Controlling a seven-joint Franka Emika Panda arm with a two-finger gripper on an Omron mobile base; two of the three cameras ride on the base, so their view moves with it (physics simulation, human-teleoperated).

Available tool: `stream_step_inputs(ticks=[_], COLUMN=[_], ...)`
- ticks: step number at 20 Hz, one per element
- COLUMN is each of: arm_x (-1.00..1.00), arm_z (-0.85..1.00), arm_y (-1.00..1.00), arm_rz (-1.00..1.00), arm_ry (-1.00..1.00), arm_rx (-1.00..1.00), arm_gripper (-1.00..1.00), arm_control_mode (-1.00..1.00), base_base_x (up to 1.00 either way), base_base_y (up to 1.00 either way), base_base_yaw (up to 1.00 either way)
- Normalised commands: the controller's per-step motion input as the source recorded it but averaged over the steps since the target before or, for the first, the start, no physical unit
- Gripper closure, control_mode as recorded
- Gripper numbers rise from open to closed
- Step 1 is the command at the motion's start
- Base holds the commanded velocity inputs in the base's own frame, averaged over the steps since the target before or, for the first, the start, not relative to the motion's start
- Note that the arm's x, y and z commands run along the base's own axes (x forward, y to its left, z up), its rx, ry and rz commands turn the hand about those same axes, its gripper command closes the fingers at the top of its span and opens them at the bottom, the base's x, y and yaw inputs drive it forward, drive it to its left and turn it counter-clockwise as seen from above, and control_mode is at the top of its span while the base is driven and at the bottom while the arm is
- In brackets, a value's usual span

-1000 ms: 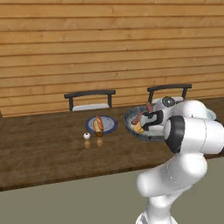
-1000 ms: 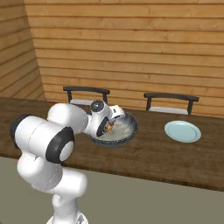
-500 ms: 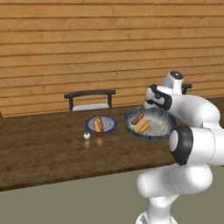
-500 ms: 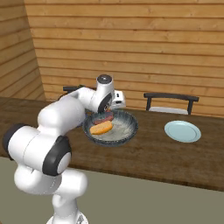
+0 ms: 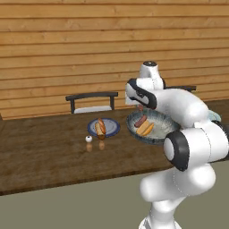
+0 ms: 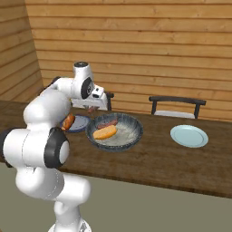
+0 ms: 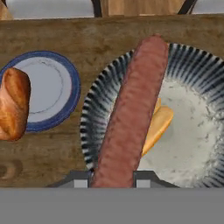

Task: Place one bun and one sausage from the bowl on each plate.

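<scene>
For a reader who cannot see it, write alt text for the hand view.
A long reddish-brown sausage held in the end effector runs up the middle of the picture, above the dark-streaked bowl with a bun lying in it. To the left on the wooden table sits a blue-rimmed plate with another bun at its left edge.

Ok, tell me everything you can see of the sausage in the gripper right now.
The sausage is one long, smooth, reddish-brown cylinder with a rounded far end, and it looks whole and unbent. The gripper is shut on its near end, a finger on each side, so it points straight out from the hand. In the hand view it runs diagonally across the bowl, covering part of the bun lying inside. It seems to be lifted above the bowl, with only the fingers touching it.
</scene>
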Motion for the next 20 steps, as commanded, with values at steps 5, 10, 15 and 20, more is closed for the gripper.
stream_step_inputs(ticks=[5,10,15,20], arm_x=[0.46,0.69,0.17,-0.01], arm_z=[-0.39,-0.09,-0.28,-0.59], arm_y=[0.99,0.93,0.11,0.03], arm_rz=[-0.16,0.01,0.17,0.19], arm_ry=[0.0,0.08,0.14,-0.07], arm_rx=[-0.02,0.0,0.0,0.0], arm_gripper=[1.0,1.0,1.0,1.0], arm_control_mode=[-1.0,-1.0,-1.0,-1.0], base_base_x=[0.0,0.0,0.0,0.0], base_base_y=[0.0,0.0,0.0,0.0], base_base_yaw=[0.0,0.0,0.0,0.0])
